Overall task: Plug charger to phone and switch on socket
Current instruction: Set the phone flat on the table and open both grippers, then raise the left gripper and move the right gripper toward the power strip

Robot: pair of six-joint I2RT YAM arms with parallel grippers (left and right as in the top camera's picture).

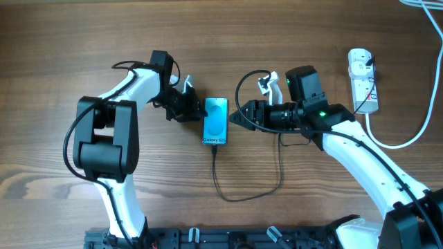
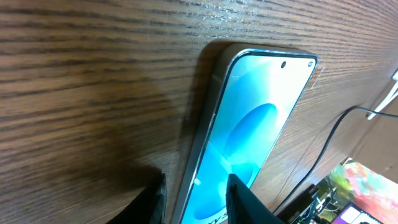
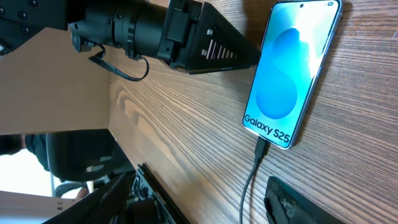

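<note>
So the phone [image 1: 215, 120] lies flat, screen up, mid-table [image 1: 55, 41], between the two grippers. The charger [image 1: 228, 196] is already plugged into its bottom edge. From above we mostly just see the cable dropping off the phone, looping round and heading up under the right arm, which hides the rest of it. The right wrist view is the one that really shows the plug seated in the port, right below the "Galaxy S25" text on the phone [image 3: 289, 68], with the charger [image 3: 247, 186] trailing off between its own fingers.

The right gripper [image 1: 234, 119] sits just beside the phone's right side, jaws spread wide with nothing in them.

The left gripper [image 1: 194, 109] is at the phone's left edge. Only the left wrist view shows how: the left gripper [image 2: 196, 202] straddles that edge of the phone [image 2: 249, 137], fingers parted. One sits over the screen. The other is on the table side, and we can see a sliver of wood between it and the phone. So we're calling it loose, not clamped.

The socket [image 1: 361, 79] only shows from overhead, well off to the right, white lead [image 1: 408, 142] curling away.
</note>
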